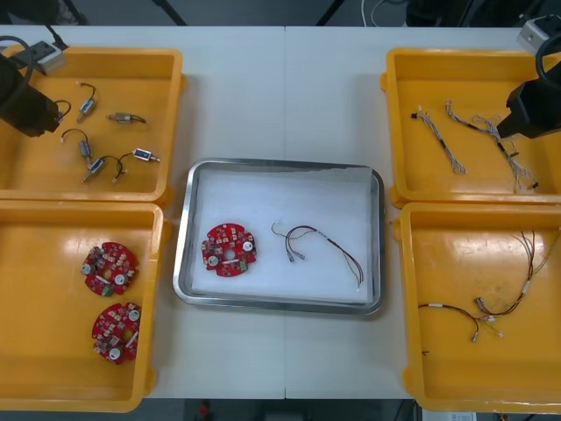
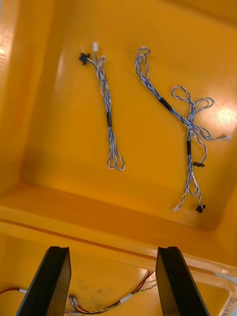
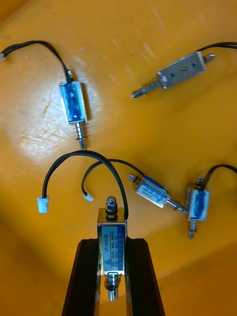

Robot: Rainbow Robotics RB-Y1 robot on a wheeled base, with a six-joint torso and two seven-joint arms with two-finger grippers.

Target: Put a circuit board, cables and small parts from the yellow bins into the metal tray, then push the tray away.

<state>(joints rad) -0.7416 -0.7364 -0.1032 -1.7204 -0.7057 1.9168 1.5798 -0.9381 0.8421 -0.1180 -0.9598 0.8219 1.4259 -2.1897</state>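
My left gripper [image 3: 112,243] is shut on a small metal part [image 3: 111,249] with a black wire, over the far left yellow bin [image 1: 166,70]. Other small metal parts [image 3: 74,101] lie on that bin's floor beyond the fingers. In the front view the left gripper [image 1: 37,114] sits at the bin's left side. My right gripper [image 2: 113,276] stands open above the far right bin, with twisted blue and white cables [image 2: 108,118] lying beyond it. The metal tray [image 1: 379,237] holds a red circuit board [image 1: 230,250] and a cable [image 1: 320,250].
Two more red circuit boards [image 1: 111,267] lie in the near left bin [image 1: 153,298]. The near right bin [image 1: 412,307] holds red and yellow cables [image 1: 508,303]. My right arm [image 1: 533,110] hangs over the far right bin [image 1: 399,123]. Bare table lies beyond the tray.
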